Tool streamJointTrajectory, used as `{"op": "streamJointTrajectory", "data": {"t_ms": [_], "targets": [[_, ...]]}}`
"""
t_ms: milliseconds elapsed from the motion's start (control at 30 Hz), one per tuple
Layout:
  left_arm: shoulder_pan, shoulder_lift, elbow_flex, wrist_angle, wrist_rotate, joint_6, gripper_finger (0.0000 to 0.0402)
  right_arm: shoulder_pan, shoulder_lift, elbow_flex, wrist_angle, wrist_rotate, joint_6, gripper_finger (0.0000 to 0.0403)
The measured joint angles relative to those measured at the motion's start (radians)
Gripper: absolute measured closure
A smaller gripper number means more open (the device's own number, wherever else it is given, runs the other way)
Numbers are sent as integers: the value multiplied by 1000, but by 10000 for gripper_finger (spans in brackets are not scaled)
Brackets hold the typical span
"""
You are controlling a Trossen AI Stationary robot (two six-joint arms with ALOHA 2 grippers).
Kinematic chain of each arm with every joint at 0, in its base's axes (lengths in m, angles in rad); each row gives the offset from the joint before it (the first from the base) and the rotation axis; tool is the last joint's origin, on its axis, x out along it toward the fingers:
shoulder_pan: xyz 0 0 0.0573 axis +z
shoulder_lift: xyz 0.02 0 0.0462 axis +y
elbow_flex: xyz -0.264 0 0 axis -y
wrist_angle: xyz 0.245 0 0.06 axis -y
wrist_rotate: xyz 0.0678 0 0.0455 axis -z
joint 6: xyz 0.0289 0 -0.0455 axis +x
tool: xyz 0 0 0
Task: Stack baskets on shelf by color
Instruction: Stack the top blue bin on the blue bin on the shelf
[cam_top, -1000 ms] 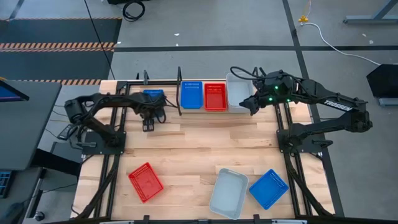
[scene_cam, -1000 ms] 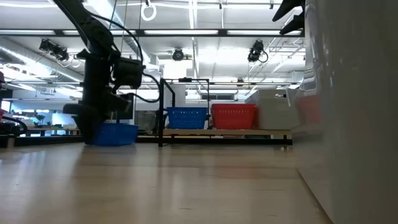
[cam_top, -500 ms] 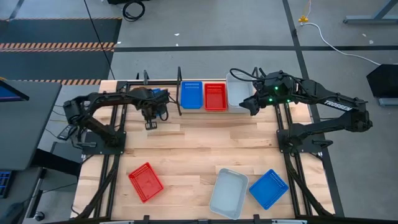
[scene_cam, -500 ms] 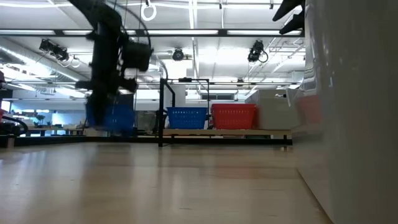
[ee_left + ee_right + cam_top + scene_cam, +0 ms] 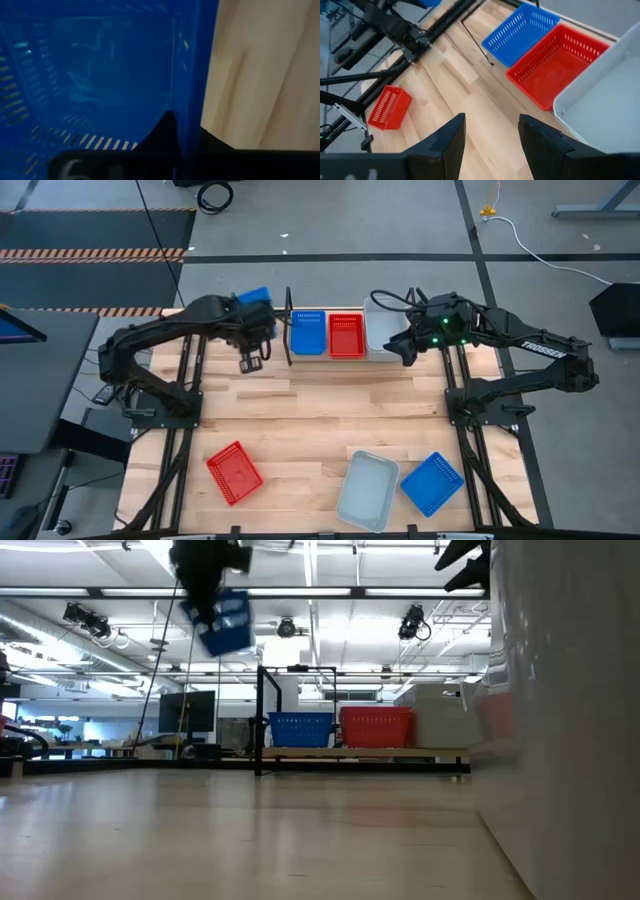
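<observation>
My left gripper (image 5: 256, 322) is shut on a blue basket (image 5: 253, 298), held high over the table's far left, just left of the shelf (image 5: 289, 305). In the low view this basket (image 5: 225, 622) hangs tilted well above the table. On the shelf a blue basket (image 5: 307, 332), a red basket (image 5: 346, 335) and a white basket (image 5: 380, 328) rest on their bottoms side by side. My right gripper (image 5: 490, 122) stands open above the white basket's near edge, touching nothing. My left gripper grips one side wall (image 5: 192, 95) of the blue basket, with one finger (image 5: 167, 132) inside the basket and the other outside. The fingers slant steeply down at it from above. The basket is lifted clear of the table and hangs tilted.
On the table's near half lie a red basket (image 5: 234, 472), a white basket (image 5: 367, 489) and a blue basket (image 5: 432, 482). The white one's wall (image 5: 570, 740) fills the right of the low view. Bare planks lie between these and the shelf.
My left gripper has shut on the blue basket that stood on the table left of the shelf. It has risen fast with it and gone a little toward the far edge. The basket is lifted clear and now hangs tilted. My right arm has kept its place.
</observation>
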Motion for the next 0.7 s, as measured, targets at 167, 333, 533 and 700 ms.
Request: {"op": "streamJointTrajectory", "data": {"t_ms": [167,333,533,700], "targets": [[-60,0,125,193,-23,62,400,0,0,0,36,0,-21,215],[-83,14,127,367,-25,109,400,0,0,0,54,0,-24,215],[-82,133,124,427,21,156,400,0,0,0,57,-8,41,215],[-79,234,124,451,21,206,397,0,-14,0,44,-34,93,215]]}}
